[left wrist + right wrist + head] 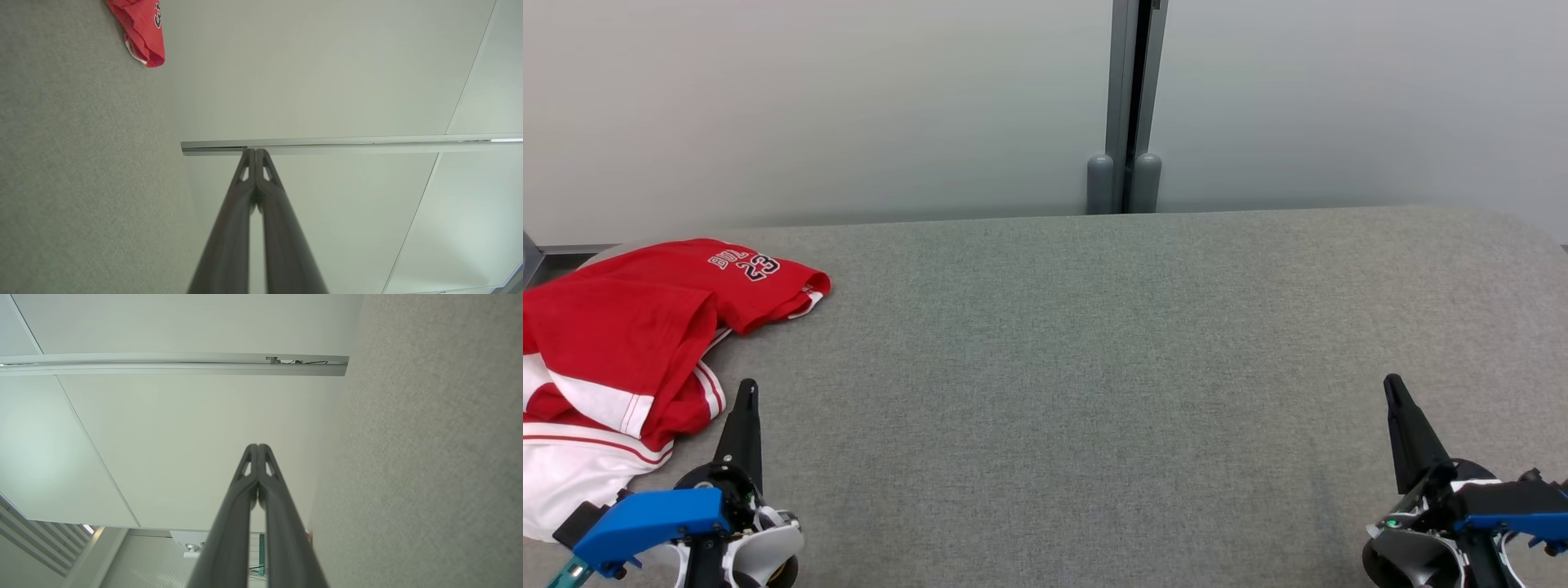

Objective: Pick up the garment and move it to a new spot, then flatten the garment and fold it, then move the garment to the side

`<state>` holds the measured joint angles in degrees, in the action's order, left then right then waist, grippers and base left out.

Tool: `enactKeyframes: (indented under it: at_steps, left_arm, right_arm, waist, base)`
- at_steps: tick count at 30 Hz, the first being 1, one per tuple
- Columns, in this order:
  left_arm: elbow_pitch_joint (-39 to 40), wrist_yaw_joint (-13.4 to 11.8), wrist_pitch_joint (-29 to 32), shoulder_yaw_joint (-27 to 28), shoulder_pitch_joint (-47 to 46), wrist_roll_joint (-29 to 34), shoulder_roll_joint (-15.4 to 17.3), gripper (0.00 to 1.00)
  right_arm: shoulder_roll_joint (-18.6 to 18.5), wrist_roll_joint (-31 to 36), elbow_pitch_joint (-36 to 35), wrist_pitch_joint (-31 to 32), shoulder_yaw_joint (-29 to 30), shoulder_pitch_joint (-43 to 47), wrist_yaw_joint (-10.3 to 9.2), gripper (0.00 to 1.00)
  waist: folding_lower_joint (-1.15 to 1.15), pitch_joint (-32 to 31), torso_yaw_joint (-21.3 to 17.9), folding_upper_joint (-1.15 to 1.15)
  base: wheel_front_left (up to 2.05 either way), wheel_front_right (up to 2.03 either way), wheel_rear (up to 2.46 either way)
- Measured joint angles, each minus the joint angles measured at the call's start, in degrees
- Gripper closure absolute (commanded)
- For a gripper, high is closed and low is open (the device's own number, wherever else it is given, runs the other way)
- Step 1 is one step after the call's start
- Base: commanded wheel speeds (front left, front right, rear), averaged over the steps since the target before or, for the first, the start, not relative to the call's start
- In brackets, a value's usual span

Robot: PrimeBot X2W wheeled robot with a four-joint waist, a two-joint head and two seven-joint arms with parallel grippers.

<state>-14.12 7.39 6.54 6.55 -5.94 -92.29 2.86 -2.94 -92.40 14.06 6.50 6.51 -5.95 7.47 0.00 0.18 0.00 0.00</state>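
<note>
Red shirt point(629, 327), number 23 point(760, 267) on it in black with white edges, seen upright, slightly tilted, small letters beside it too tiny to read, a cut-off black mark on the same shirt point(143, 28) in the left wrist view, not readable

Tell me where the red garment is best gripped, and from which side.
Probably the bunched red fold along the garment's right edge, approached from above by the left gripper, now shut beside it. There the cloth stands up off the table, giving something to pinch.

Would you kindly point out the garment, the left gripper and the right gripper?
garment point(625, 327): head view, on its red fold.
left gripper point(747, 390): head view, at its shut fingertips.
right gripper point(1394, 387): head view, at its shut fingertips.
</note>
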Motion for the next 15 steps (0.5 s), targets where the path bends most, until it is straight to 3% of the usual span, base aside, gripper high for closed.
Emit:
enactKeyframes:
  at_steps: [1, 2, 15]
  left_arm:
    - [0.0, 0.0, 0.0, 0.0, 0.0, 0.0, 0.0, 1.0]
    - [-0.3, 0.0, -0.1, 0.0, 0.2, 0.0, 0.0, 0.0]
    - [-1.9, -0.4, -2.3, -1.6, 3.7, 1.4, -0.7, 0.0]
  right_arm:
    - [0.0, 0.0, 0.0, 0.0, 0.0, 0.0, 0.0, 1.0]
    - [0.0, 0.0, 0.3, 0.0, 0.0, 0.2, 0.0, 0.0]
    - [0.6, 1.8, 2.1, -2.4, -2.1, 2.9, -0.14, 0.0]
  waist:
    - [0.0, 0.0, 0.0, 0.0]
    - [0.0, 0.0, 0.0, 0.0]
    - [0.0, 0.0, 0.0, 0.0]
  base:
    - [0.0, 0.0, 0.0]
    - [0.0, 0.0, 0.0]
    - [0.0, 0.0, 0.0]
